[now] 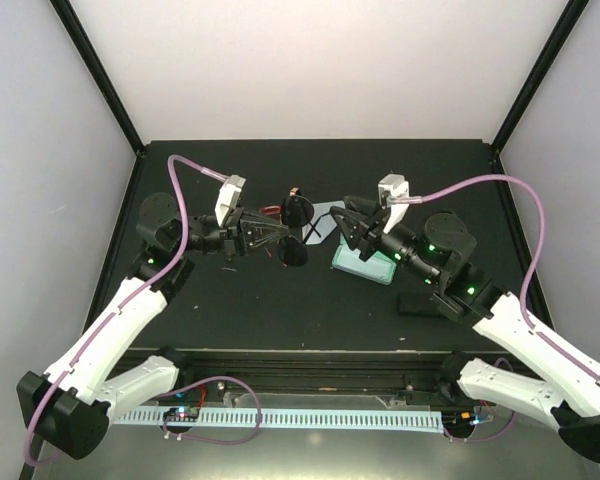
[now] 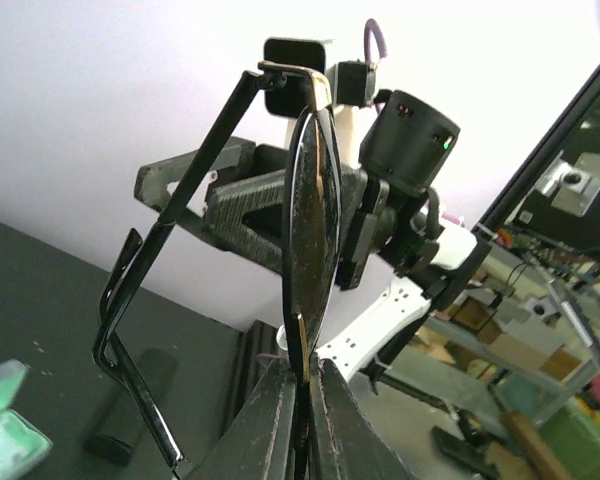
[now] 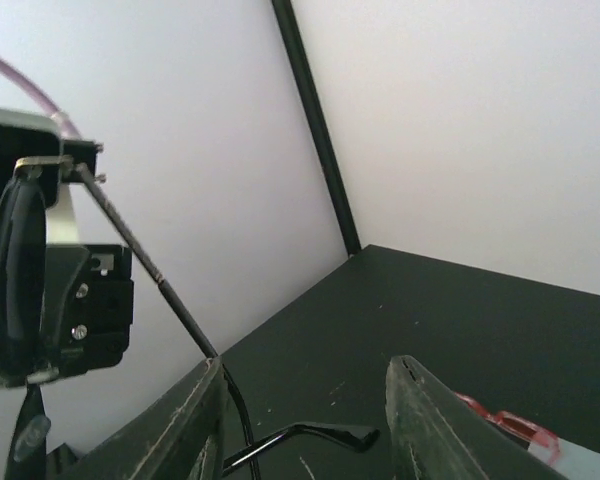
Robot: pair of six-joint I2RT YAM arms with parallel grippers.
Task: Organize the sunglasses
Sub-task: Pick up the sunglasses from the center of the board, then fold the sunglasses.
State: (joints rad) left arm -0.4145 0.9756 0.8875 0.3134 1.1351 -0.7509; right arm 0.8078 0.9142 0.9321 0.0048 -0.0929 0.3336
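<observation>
We see the left gripper clenched tight on the black sunglasses, holding them up off the dark table in the middle of the workspace. From the left wrist, its fingertips pinch the bridge beside one dark lens, which stands edge-on and upright, with one arm of the pair unfolded and angling down to the left.

Across from it, the right gripper points at the same pair with its jaws standing apart. From the right wrist, that unfolded arm slants down past one finger and its curved tip sits in the gap, with nothing clamped on it.

The red sunglasses lie on the table behind the left gripper, beside a light blue cloth. A pale blue case sits under the right gripper, and a black case lies nearer the front.
</observation>
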